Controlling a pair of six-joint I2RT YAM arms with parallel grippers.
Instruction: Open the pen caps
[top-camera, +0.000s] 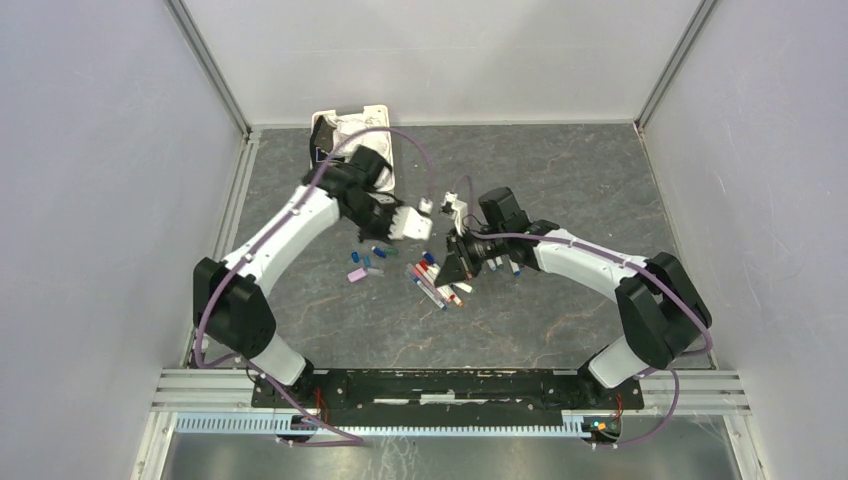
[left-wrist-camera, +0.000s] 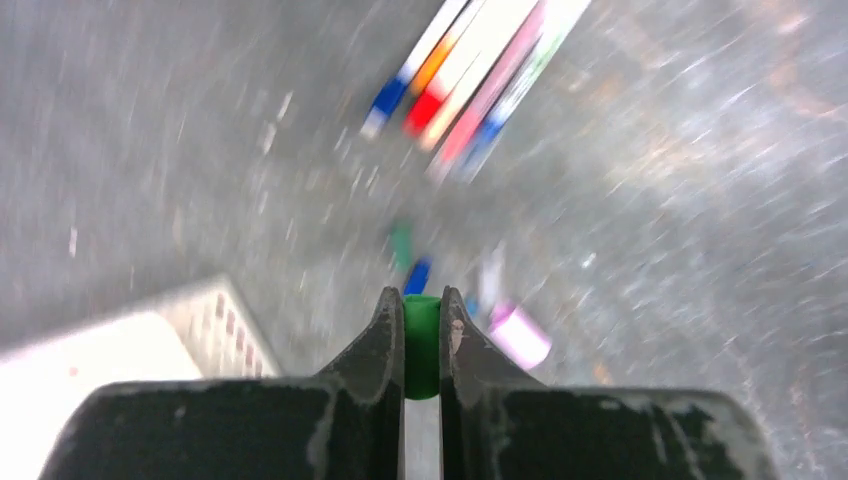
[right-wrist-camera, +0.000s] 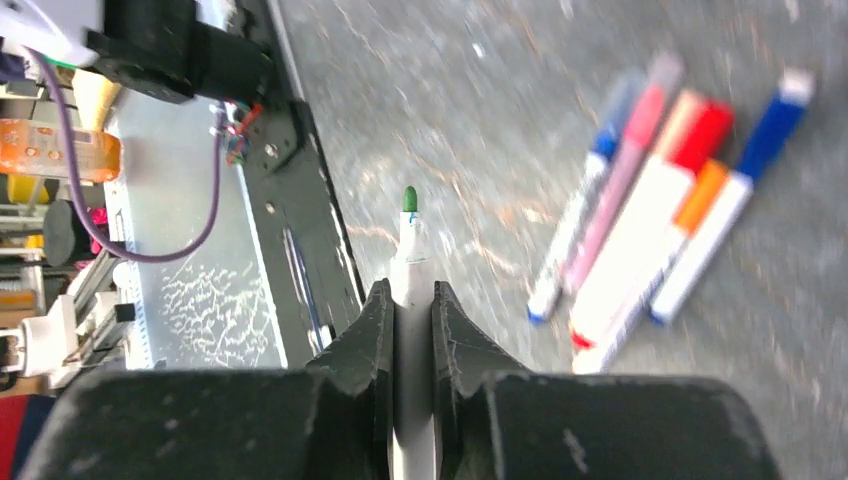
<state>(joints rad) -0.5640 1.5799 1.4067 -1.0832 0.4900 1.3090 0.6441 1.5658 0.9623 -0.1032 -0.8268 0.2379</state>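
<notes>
My left gripper is shut on a green pen cap, which stands pinched between the two fingers above the table. My right gripper is shut on a white pen barrel whose bare green tip pokes out past the fingers. From above, the left gripper and the right gripper hang close together over mid-table. Loose pen caps lie below the left gripper: a blue one, a green one and a pink one. Several capped pens lie bunched between the arms.
A white slotted basket with white cloth stands at the back left, behind the left arm. More loose caps lie left of the pen bunch. The black base rail runs along the near edge.
</notes>
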